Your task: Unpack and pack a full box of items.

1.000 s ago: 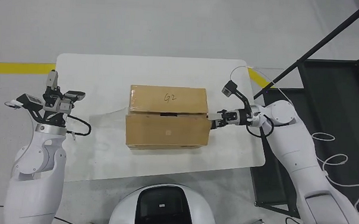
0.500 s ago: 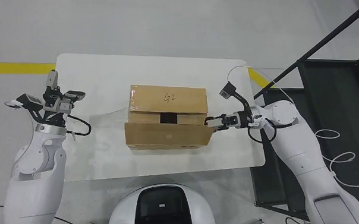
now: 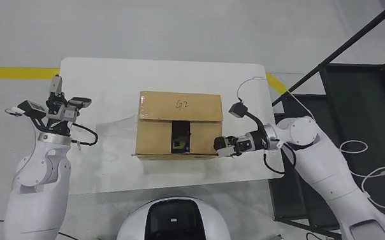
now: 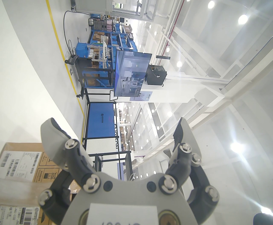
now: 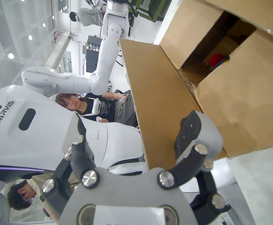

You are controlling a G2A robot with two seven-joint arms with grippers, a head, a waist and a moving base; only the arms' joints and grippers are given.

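Cardboard box sits dead centre of the top view on the white surface, and it's only partway open! Upper flap lies flat, lower flap is raised, and the gap shows items inside, none out yet. Right claw, at the box's lower right corner, is spread wide around that flap's edge. Left claw, released and empty, hangs by the surface's left edge. By my reckoning, unpacking and repacking both lie ahead.
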